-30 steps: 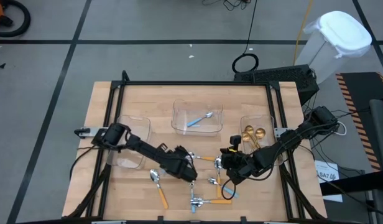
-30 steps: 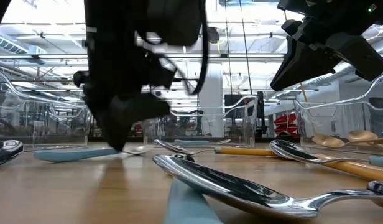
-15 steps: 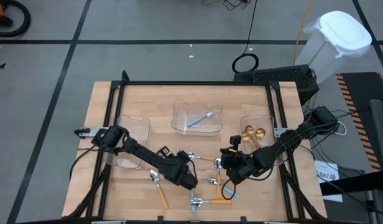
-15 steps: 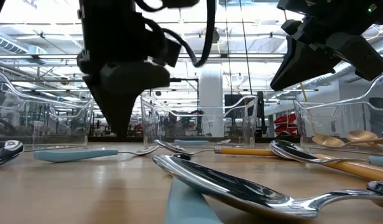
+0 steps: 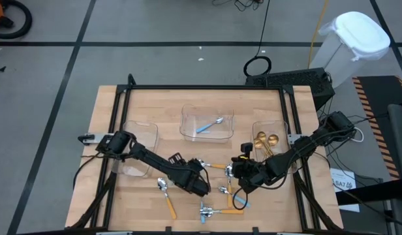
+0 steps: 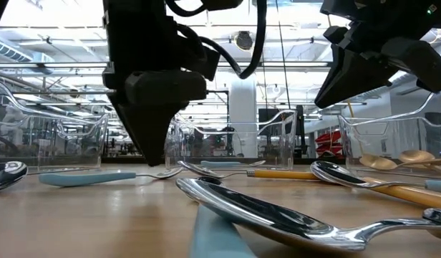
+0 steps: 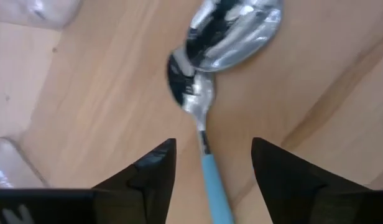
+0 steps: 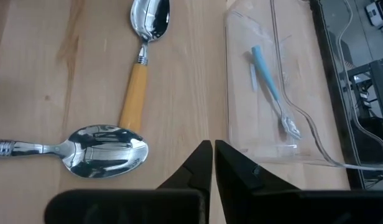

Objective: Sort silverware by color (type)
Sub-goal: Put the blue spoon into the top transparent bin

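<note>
Risk of missed pickup at blue-handled spoon [image 7: 207,118].
Left gripper [image 7: 213,171] straddles its neck, jaws wide, empty; closing off-centre skids it away.

Light wooden table [image 5: 168,104]: three clear plastic trays [image 5: 207,123] at back, loose orange- and blue-handled spoons [image 5: 166,193] in front.

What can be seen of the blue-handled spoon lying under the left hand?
The blue-handled spoon has a shiny silver bowl, a narrow silver neck and a light blue handle that looks like plastic. It lies flat on the wooden table, bowl pointing away from the left hand. That hand's two dark fingers stand open on either side of the handle and grip nothing. The bowl mirrors dark shapes. The handle's far end runs out of the wrist picture.
</note>
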